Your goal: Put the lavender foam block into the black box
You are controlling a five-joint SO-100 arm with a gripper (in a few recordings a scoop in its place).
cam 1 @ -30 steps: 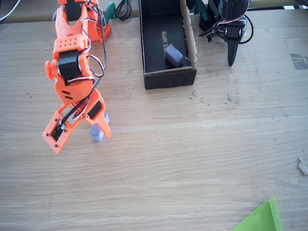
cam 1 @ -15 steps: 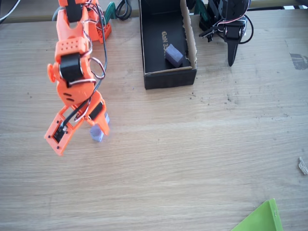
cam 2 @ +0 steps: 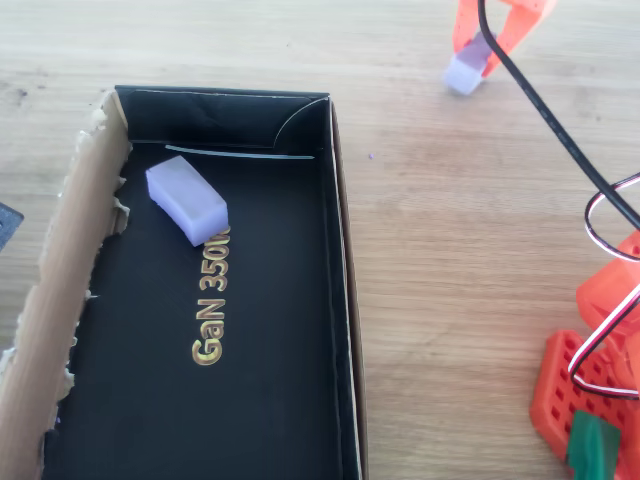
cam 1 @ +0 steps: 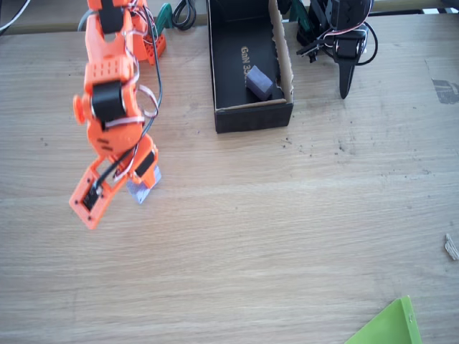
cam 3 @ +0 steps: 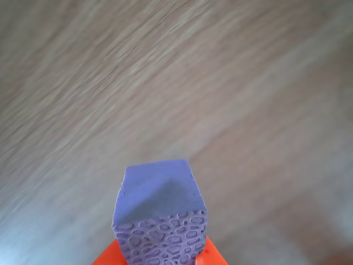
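Gold lettering "GaN 350" stands on the black box (cam 2: pixel 250 400) floor.

lavender foam block (cam 1: pixel 139 192) half hidden behind gripper (cam 1: pixel 118 188); wrist view table (cam 3: pixel 220 83) blurred.

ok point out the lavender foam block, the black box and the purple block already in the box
lavender foam block (cam 3: pixel 159 201), wrist view, its smooth top face
black box (cam 2: pixel 338 250), overhead view, its right wall's rim
darker purple block (cam 2: pixel 186 198), overhead view, its top face, lying on the box floor by the brown wall
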